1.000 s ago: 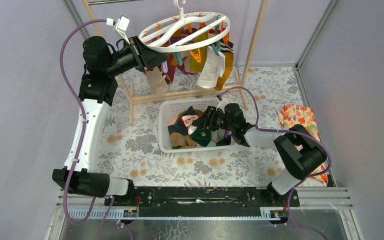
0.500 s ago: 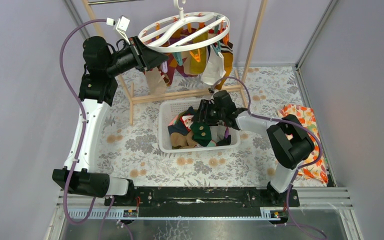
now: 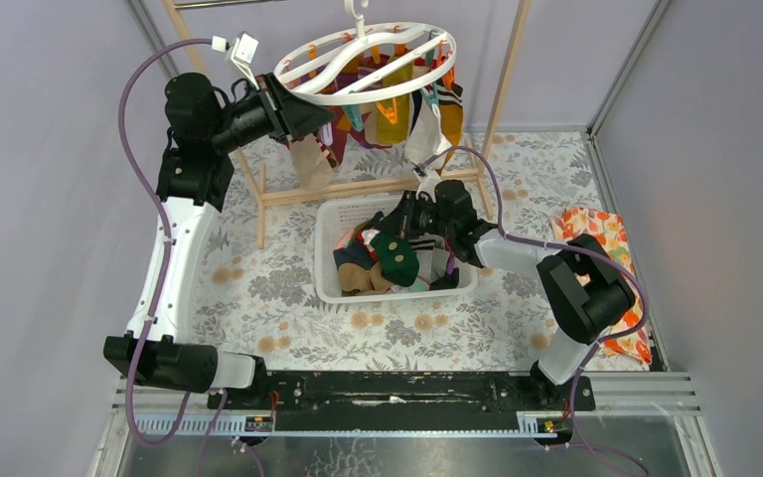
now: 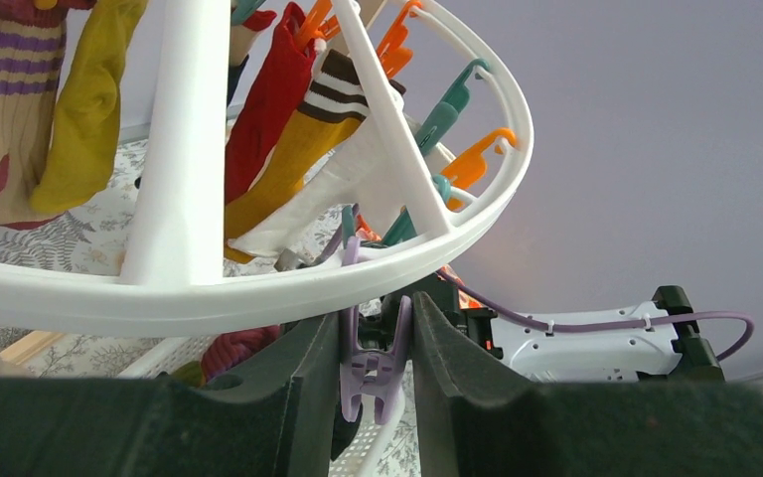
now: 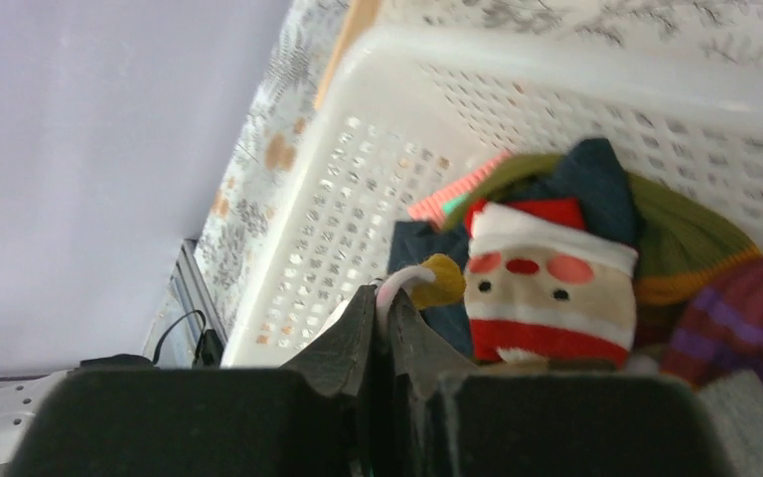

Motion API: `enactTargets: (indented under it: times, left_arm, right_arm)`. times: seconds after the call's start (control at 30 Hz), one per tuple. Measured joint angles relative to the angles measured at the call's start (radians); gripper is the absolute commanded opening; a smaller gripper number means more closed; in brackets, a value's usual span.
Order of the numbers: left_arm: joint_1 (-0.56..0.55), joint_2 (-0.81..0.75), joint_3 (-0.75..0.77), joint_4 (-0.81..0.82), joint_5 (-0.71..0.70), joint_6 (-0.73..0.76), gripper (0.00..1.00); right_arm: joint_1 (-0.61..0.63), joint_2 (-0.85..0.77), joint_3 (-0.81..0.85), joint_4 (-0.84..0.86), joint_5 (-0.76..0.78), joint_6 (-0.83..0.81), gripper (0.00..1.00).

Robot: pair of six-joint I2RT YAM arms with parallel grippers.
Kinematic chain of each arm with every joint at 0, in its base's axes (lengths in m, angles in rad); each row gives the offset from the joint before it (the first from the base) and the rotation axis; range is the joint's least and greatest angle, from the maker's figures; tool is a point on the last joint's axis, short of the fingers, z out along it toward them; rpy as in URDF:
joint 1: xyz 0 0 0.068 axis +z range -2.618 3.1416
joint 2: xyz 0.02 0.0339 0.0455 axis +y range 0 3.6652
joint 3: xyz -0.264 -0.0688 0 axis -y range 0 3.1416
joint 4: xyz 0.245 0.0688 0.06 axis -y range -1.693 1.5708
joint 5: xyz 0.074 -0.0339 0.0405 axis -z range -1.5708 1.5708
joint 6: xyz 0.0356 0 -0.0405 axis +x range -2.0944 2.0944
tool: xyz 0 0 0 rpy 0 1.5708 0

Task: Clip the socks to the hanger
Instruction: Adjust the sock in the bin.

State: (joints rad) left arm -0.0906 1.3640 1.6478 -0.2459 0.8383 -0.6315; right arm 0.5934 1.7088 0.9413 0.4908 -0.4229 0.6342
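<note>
Socks (image 3: 358,268) lie heaped in the white slotted basket (image 3: 330,295), which stands on the floral table cover (image 3: 258,288) near the arm bases. Right gripper (image 3: 404,221) is over the basket, fingers pressed together on a fold of fabric. Dark green dotted sock (image 3: 394,256) hangs from them, raised above the heap. Santa sock (image 5: 546,288) lies just beyond the fingertips, inside the basket. Orange floral cloth (image 3: 591,234) lies well apart at the right.

Farther back, wooden rack (image 3: 358,186) stands behind the basket. Hanger (image 4: 209,293) hangs between its uprights, ring roughly level. Left gripper (image 4: 376,343) sits under the ring's near rim, fingers clamped on a lilac clip (image 4: 370,373) that touches the rim's underside. Red sock (image 4: 273,94), mustard sock (image 4: 288,169) and white sock (image 3: 422,139) hang clipped to the ring. Teal clip (image 4: 447,109) and orange clip (image 4: 477,154) hang at the far rim.
</note>
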Motion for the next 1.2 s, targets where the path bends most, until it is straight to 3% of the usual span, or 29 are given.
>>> enactTargets:
  times: [0.2,0.4,0.47,0.63,0.73,1.07,1.2]
  left_arm:
    - [0.001,-0.001,-0.011,0.0,0.0,0.013,0.0]
    - [0.003,-0.003,-0.014,0.0,0.0,0.031,0.0]
    - [0.003,-0.004,-0.019,0.0,0.0,0.032,0.0]
    - [0.007,-0.007,-0.029,0.002,0.0,0.035,0.0]
    - [0.008,-0.008,-0.03,0.002,0.0,0.035,0.0]
    - [0.012,-0.018,-0.032,0.003,0.002,0.044,0.0]
    - [0.014,-0.019,-0.032,0.003,0.006,0.045,0.0]
  right_arm:
    - [0.0,0.068,-0.005,0.124,-0.043,0.007,0.09]
    - [0.0,0.098,-0.07,0.066,-0.004,-0.051,0.14]
    - [0.0,0.086,-0.09,0.019,0.023,-0.069,0.22]
    - [0.0,-0.029,-0.149,-0.107,0.093,-0.104,0.55]
    - [0.0,-0.075,-0.153,-0.135,0.103,-0.115,0.64]
    - [0.0,0.007,-0.058,-0.177,0.07,-0.094,0.66]
    - [-0.006,0.042,-0.034,-0.169,0.065,-0.058,0.63]
